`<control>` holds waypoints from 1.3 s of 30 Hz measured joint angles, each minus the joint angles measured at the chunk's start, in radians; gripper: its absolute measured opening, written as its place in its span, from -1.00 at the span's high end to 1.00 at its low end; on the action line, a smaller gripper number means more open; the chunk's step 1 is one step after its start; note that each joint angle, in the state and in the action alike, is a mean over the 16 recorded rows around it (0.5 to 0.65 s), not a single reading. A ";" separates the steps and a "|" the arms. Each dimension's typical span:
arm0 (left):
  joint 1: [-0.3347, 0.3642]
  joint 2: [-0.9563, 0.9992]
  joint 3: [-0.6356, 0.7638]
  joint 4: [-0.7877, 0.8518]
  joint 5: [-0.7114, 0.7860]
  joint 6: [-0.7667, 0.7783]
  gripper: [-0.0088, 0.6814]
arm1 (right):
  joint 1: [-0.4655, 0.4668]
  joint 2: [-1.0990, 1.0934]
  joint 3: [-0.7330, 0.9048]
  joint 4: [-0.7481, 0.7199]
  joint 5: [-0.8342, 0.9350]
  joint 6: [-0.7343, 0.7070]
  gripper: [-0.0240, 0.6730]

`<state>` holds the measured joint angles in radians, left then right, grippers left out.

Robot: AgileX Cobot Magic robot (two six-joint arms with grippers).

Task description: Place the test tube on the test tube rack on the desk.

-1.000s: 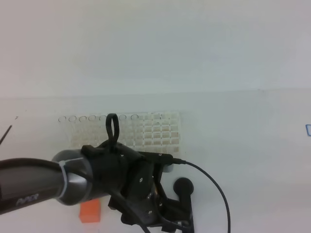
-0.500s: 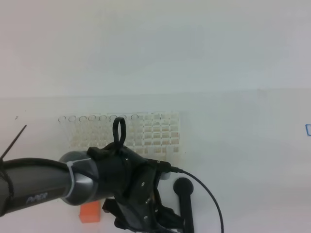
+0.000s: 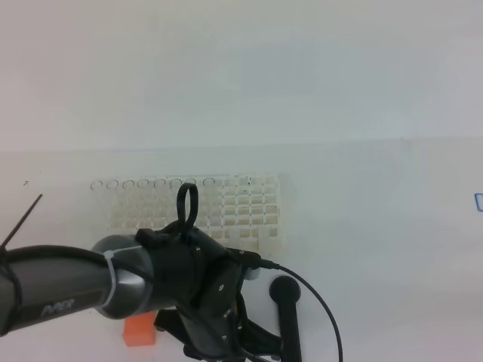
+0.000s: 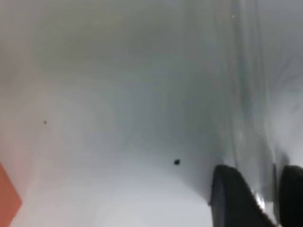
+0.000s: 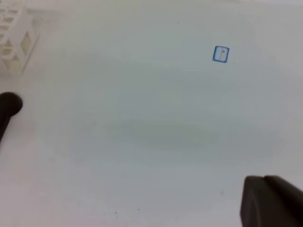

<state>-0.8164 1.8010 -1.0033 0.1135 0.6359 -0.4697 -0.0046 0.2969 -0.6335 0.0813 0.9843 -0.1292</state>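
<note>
Left gripper (image 4: 258, 201) low on bench (image 3: 377, 226), jaws narrow around test tube (image 4: 248, 118), grip unconfirmed. Test tube rack (image 3: 226, 207) awaits tube; I've lift and insertion left. Right gripper (image 5: 272, 201) closed, idle.

A black round-headed rod (image 3: 285, 302) lies on the table. An orange block (image 3: 139, 329) sits well left of the rod, and a small blue square mark (image 5: 220, 54) is far to its right.
</note>
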 joint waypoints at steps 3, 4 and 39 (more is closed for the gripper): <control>0.000 -0.001 0.000 0.009 -0.010 -0.017 0.70 | 0.000 0.000 0.000 0.001 -0.002 -0.004 0.94; 0.000 -0.002 0.000 0.013 -0.012 -0.024 0.75 | 0.000 0.000 0.000 0.002 -0.004 -0.006 0.94; 0.000 -0.802 0.485 0.296 -1.161 -0.097 0.97 | 0.001 0.250 -0.002 1.013 -0.071 -0.718 0.24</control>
<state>-0.8164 0.9991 -0.5186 0.4097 -0.5255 -0.5670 -0.0041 0.5469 -0.6358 1.0940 0.9138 -0.8475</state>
